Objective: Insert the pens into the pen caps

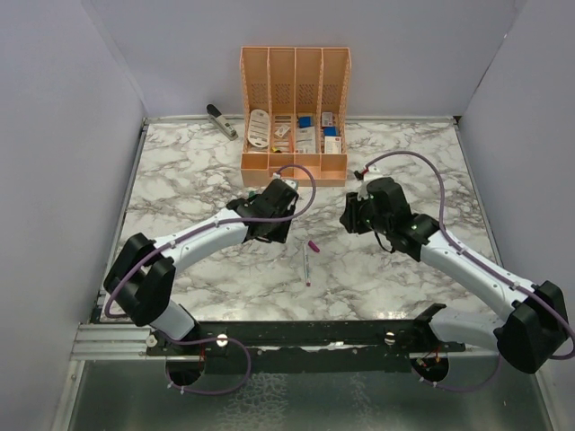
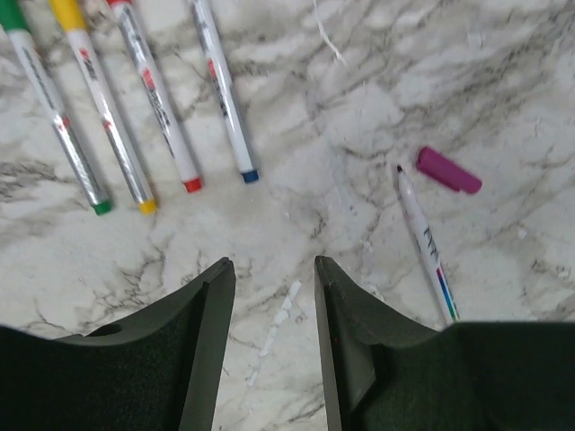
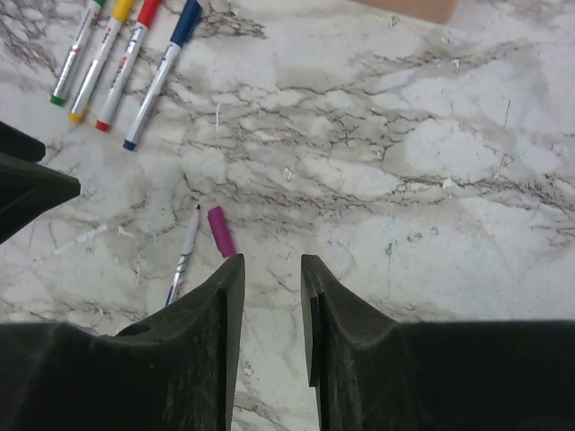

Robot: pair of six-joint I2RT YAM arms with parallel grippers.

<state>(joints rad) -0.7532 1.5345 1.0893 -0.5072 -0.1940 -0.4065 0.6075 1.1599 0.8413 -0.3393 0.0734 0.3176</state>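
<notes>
Four thin white-grey marker pens [image 2: 154, 99], capped green, yellow, red and blue, lie in a row on the white marble table [image 2: 503, 81]. A fifth, uncapped pen [image 2: 422, 235] lies apart from them, its tip just beside the stubby purple plastic cap [image 2: 448, 171], not touching. The left claw [image 2: 274, 269] and right claw [image 3: 272, 265] hang spread and empty above the table.

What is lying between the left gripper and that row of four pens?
Nothing but bare marble table, seen in the left wrist view; the open left gripper sits apart from the pens.
</notes>
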